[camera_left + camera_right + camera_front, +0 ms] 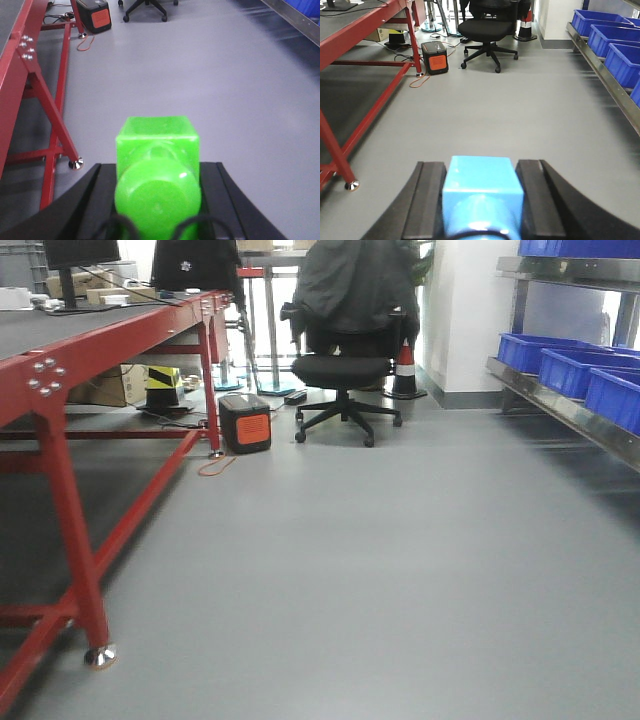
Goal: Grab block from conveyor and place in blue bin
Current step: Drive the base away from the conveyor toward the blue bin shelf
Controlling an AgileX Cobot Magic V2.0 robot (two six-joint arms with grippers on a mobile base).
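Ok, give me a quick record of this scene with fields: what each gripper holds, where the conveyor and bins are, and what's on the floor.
left gripper: shut on green block
right gripper: shut on blue block
conveyor: red-framed, on the robot's left
blue bins: on metal shelf at the right
floor: grey; office chair and orange-and-black box ahead
task state: blue block off the conveyor, not yet in a bin

So the left gripper (pixel 159 200) has a bright green brick (pixel 157 142) pinched between its black fingers (pixel 102 200), grey floor (pixel 225 75) below, the conveyor's red frame (pixel 30 85) off left.
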